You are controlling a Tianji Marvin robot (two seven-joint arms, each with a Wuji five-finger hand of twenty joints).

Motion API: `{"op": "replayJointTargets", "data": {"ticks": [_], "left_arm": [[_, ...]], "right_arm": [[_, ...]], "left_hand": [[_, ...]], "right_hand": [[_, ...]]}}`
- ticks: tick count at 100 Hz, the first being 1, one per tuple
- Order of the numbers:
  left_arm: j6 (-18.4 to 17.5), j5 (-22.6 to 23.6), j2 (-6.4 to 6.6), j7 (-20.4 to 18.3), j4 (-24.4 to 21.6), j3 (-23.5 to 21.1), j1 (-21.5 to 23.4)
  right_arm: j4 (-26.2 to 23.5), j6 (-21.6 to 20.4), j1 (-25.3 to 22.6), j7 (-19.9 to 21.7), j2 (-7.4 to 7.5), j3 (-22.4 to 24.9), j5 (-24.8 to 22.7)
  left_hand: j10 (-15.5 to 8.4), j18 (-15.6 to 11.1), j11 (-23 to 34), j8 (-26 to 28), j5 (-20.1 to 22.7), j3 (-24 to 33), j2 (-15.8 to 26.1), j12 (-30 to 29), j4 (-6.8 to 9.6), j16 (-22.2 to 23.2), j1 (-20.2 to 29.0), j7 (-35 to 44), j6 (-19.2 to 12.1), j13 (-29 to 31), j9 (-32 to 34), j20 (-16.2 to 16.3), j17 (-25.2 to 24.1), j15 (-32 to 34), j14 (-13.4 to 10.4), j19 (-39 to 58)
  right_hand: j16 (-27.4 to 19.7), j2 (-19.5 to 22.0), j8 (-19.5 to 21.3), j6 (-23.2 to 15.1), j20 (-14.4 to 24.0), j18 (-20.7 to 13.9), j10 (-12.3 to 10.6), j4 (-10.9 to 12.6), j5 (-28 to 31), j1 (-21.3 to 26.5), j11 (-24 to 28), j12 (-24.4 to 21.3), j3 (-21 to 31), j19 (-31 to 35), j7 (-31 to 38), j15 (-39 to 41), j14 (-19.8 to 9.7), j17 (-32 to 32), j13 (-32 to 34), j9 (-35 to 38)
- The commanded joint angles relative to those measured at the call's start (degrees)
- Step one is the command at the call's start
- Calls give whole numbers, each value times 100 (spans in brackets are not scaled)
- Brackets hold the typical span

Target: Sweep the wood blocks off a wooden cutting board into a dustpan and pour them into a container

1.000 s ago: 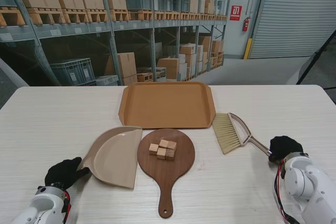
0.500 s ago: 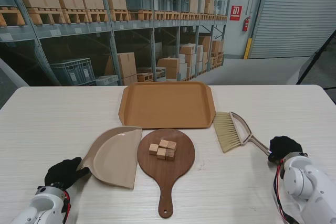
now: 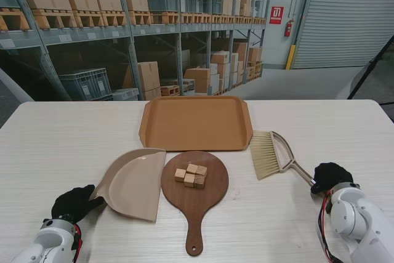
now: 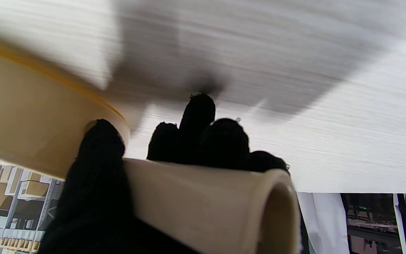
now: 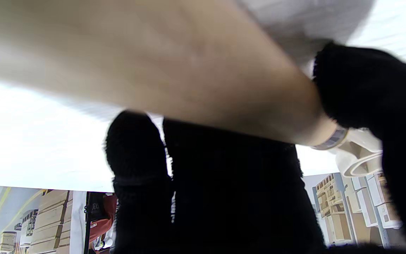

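Observation:
Several small wood blocks point(image 3: 191, 176) lie in a cluster on the round dark cutting board point(image 3: 194, 186), whose handle points toward me. The beige dustpan point(image 3: 132, 182) lies just left of the board. My black-gloved left hand point(image 3: 75, 203) is shut on the dustpan's tubular handle point(image 4: 203, 201). The hand brush point(image 3: 268, 155) lies right of the board, bristles away from me. My right hand point(image 3: 330, 177) is shut on the brush's handle point(image 5: 174, 70). The orange tray point(image 3: 196, 122) sits beyond the board.
The white table point(image 3: 55, 133) carries all the items, and its far edge runs in front of warehouse shelving with boxes and crates. The tray's raised rim lies close to the far side of the board and the brush bristles.
The brush has shifted slightly left with my right hand. The dustpan has stayed in place. The blocks and the board have not moved.

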Motion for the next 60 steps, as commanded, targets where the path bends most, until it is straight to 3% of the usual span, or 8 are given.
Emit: {"op": "replayJointTargets", "data": {"ticks": [1,32,60], "left_arm": [[16,2,-21,-126,59,9,87],[12,-9,-21,-131,68,13,86],[14,-18,-19,-151,67,14,88]], "right_arm": [[-44,-19,-109,77,-23,7,-54],[-152,-4,-145,29,-21,74,-184],[22,-250,-59,177,67,-61,-492]], "left_hand": [[-1802,-334,6344,-40,519,525,934,-63,38,0,756,292,181,657,439,-26,-38,292,-1211,171],[-1808,-335,6333,-44,530,529,933,-67,39,-10,758,289,181,670,446,-35,-38,284,-1217,175],[-1808,-342,6333,-46,531,531,929,-67,40,-14,756,287,179,671,446,-44,-23,282,-1217,179]], "right_hand": [[79,686,494,-2174,-99,317,-988,377,1677,3201,1130,371,2336,479,1753,219,-358,240,304,790],[84,864,514,-2172,-100,291,-1001,588,1677,3099,1209,386,2336,532,1772,329,-376,296,299,786],[27,993,491,-2206,-90,241,-996,517,1664,3043,1072,347,2336,480,1678,172,-394,220,301,783]]}}
